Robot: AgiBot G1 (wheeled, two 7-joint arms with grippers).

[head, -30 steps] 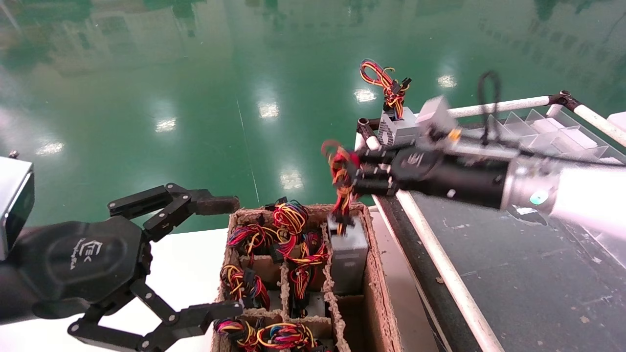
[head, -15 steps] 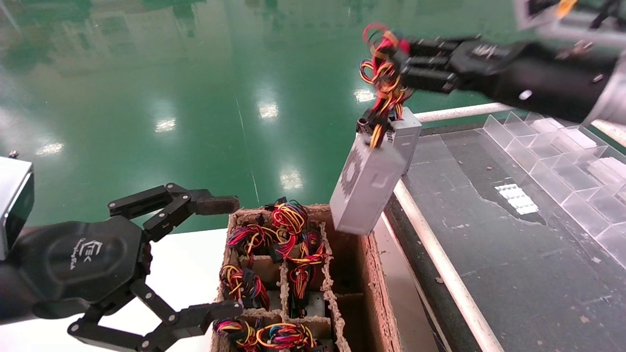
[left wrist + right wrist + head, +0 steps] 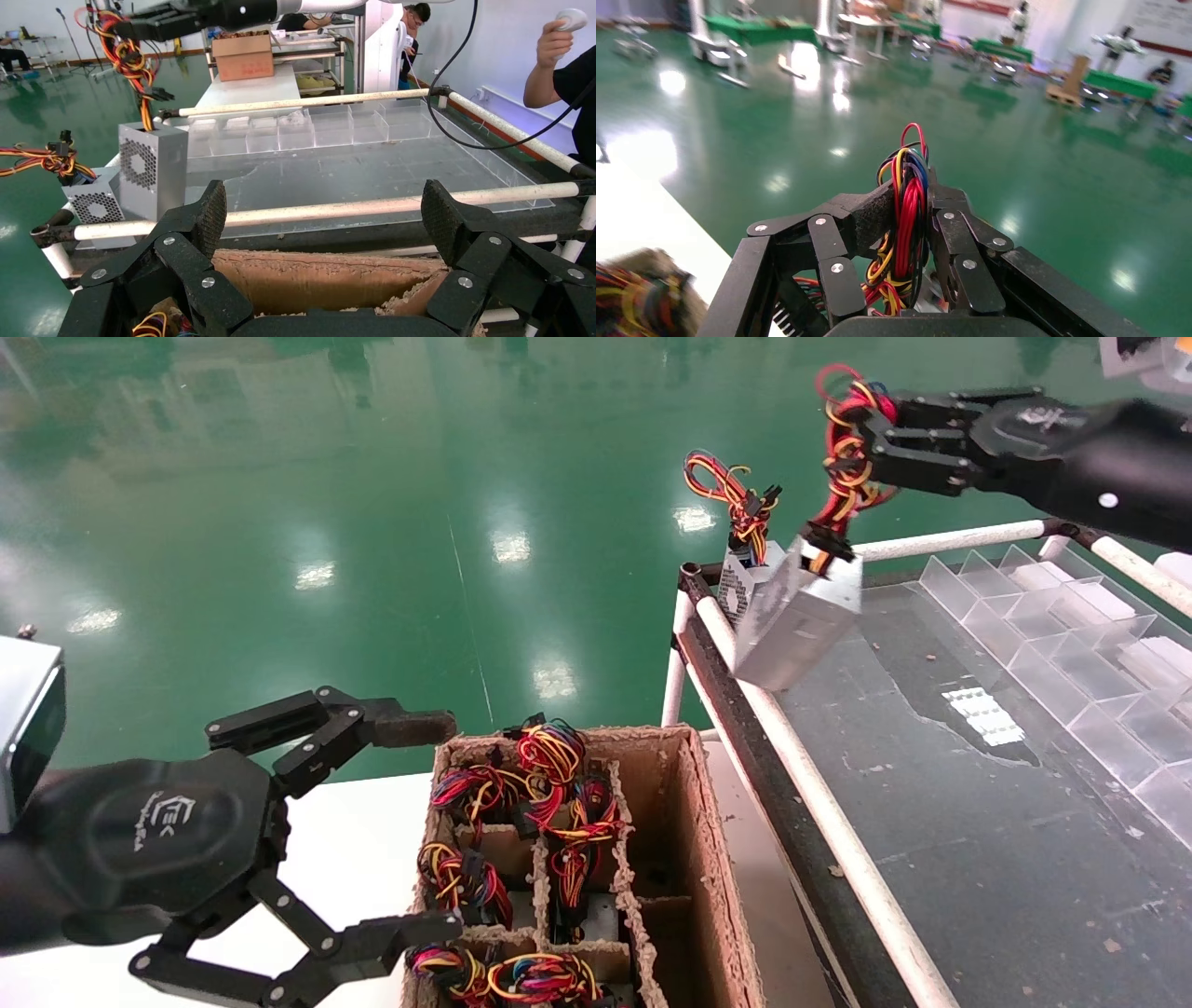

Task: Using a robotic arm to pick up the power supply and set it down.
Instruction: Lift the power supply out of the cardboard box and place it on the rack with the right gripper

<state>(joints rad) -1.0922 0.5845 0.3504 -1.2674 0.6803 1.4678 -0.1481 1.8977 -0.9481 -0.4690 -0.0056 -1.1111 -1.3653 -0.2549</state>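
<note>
One small silver-grey metal power supply (image 3: 796, 626) dangles tilted below the right black linked-finger gripper (image 3: 861, 430), which is clenched on its wires, above the dark tabletop (image 3: 931, 784); left gripper (image 3: 410, 822) idles, spread.

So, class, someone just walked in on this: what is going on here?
The right gripper is clamped on the wire bundle of a power supply, which hangs tilted by those wires above the near edge of the dark table. A second power supply already stands at the table's corner. The cardboard box, beside the table, holds more wired units in its compartments. The left gripper sits open beside the box, idle.
</note>
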